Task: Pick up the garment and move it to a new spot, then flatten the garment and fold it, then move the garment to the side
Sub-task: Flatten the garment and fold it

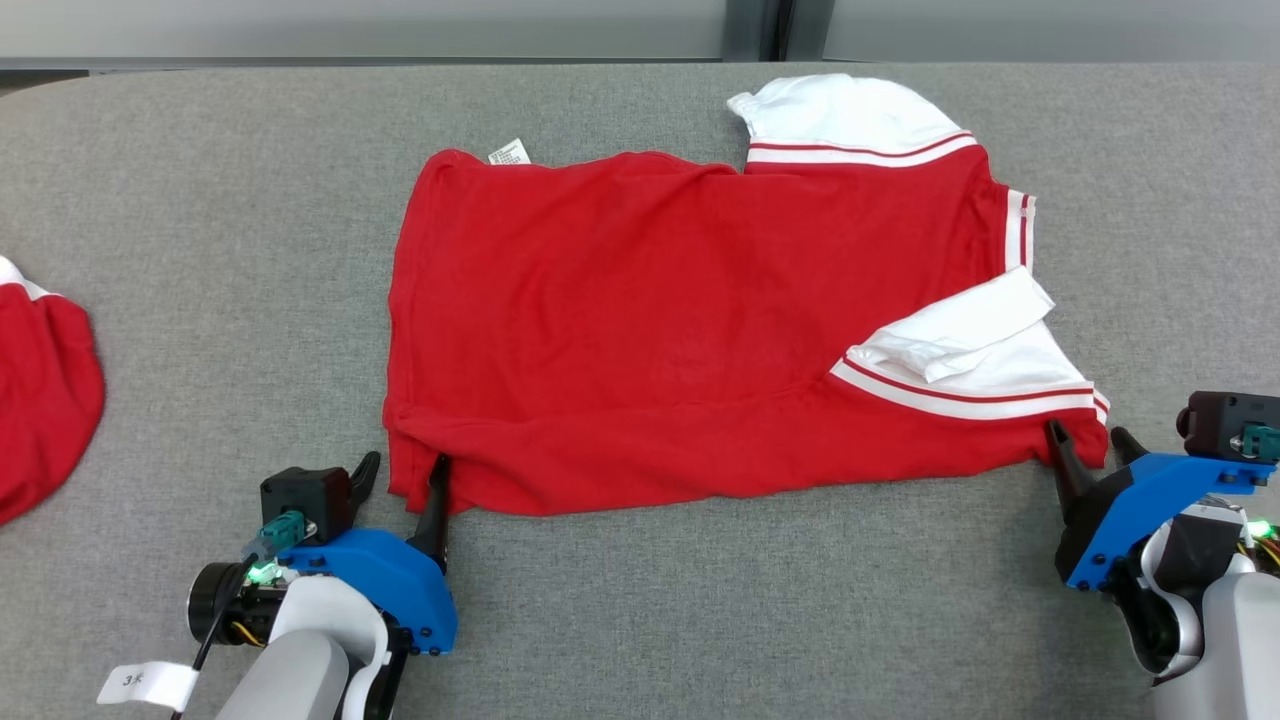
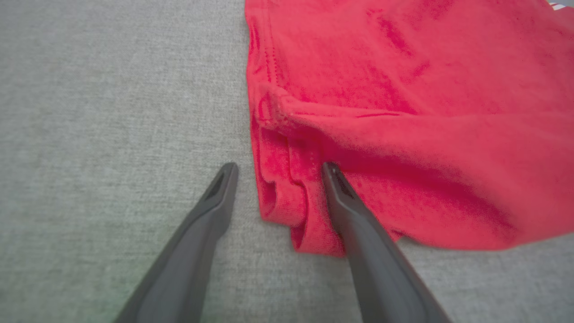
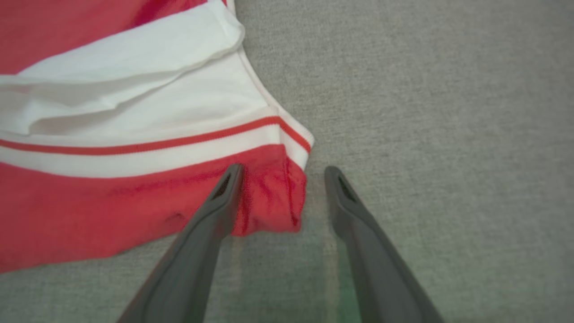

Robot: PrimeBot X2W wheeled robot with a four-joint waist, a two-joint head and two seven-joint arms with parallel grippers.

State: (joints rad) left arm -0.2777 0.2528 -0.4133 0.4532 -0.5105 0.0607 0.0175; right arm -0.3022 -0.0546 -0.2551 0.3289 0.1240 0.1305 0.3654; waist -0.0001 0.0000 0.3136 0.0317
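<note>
Two grippers sit at the near edge of the garment (image 1: pixel 680 330), one at each corner.

Garment: red shirt with white, red-striped sleeves. It is spread mostly flat across the middle of the grey worktop (image 1: pixel 200 200), long side toward the robot, with shallow wrinkles through the body. The far sleeve (image 1: pixel 850 115) sticks out past the far edge. The near sleeve (image 1: pixel 960 350) is folded back onto the red body close to the right-hand end. A small white care label (image 1: pixel 510 152) pokes out at the far left corner.

Left gripper (image 1: pixel 406 460): fingers spread wide, straddling the near-left corner. The inner finger lies over the bunched, doubled-up hem. The outer finger is over bare worktop just beside the cloth. The cloth lies loose, not gripped.

Right gripper (image 1: pixel 1085 430): fingers likewise wide, straddling the near-right corner just below the striped cuff. The inner finger is over the red hem and the outer finger over bare worktop. The cloth is loose here too.

Surroundings: a second red cloth (image 1: pixel 40 400) with a bit of white trim sits at the worktop's left edge, well apart from the garment and partly cut off by the frame. A white paper tag (image 1: pixel 148 685) hangs by the left arm's cable, its writing too small to read. The folded-back near sleeve lies close beside the right gripper's corner, on top of the red body.
</note>
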